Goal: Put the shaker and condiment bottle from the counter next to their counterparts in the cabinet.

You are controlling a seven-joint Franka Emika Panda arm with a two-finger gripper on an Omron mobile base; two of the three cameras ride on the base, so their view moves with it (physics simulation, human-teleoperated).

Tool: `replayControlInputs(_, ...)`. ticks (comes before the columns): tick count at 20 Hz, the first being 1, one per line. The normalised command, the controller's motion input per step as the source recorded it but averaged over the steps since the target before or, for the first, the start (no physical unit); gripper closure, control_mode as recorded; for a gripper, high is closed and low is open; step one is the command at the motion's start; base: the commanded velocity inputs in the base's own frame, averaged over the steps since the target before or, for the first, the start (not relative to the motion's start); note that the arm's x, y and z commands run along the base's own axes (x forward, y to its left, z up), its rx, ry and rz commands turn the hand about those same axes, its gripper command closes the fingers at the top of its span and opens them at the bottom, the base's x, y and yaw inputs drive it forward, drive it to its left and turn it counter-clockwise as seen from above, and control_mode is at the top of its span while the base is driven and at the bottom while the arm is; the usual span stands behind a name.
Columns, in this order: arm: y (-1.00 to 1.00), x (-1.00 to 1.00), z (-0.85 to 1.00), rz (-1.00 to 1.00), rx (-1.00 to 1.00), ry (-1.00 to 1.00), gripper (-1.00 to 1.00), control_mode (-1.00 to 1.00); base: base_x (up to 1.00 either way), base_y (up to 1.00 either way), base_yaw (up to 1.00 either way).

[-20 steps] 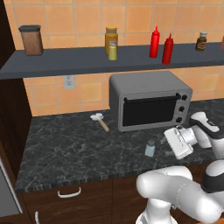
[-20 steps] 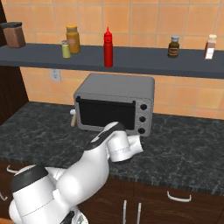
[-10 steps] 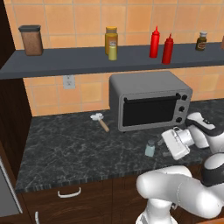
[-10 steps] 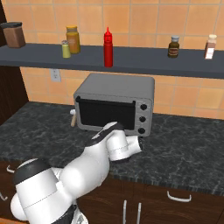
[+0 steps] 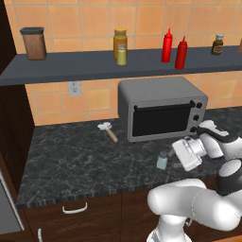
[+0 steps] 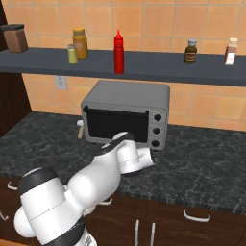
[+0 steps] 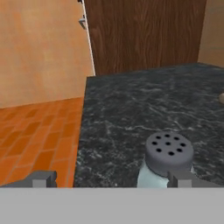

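Shaker [image 5: 162, 160] stands near the counter's [image 5: 71, 156] front edge, beside the open end effector [image 5: 176, 156].

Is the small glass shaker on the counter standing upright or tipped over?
Upright. The shaker stands on its base on the counter, its grey perforated cap on top in the hand view.

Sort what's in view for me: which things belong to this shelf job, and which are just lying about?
Job:
shaker, by the hand
two red squeeze bottles on the shelf
yellow-green shaker

Lying about:
toaster oven
amber jar
brown canister
brown bottle
small tool on counter
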Motion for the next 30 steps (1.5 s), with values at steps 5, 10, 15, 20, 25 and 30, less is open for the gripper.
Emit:
replayControlInputs(5, 0.04, 0.1, 0.0, 0.0, 0.01, 0.02, -1.0, -1.0, 0.0, 0.0, 0.0)
replayControlInputs(10, 0.0, 0.06, 0.0, 0.0, 0.03, 0.04, -1.0, -1.0, 0.0, 0.0, 0.0)
replayControlInputs(15, 0.0, 0.06, 0.0, 0.0, 0.03, 0.04, -1.0, -1.0, 0.0, 0.0, 0.0)
replayControlInputs(20, 0.0, 0.04, -0.17, -0.1, 0.01, 0.02, -1.0, -1.0, 0.0, 0.0, 0.0)
replayControlInputs(25, 0.01, 0.0, -0.35, -0.16, 0.0, 0.0, -1.0, -1.0, 0.0, 0.0, 0.0)
replayControlInputs(30, 0.1, 0.0, -0.26, -0.17, 0.0, 0.0, -1.0, -1.0, 0.0, 0.0, 0.0)
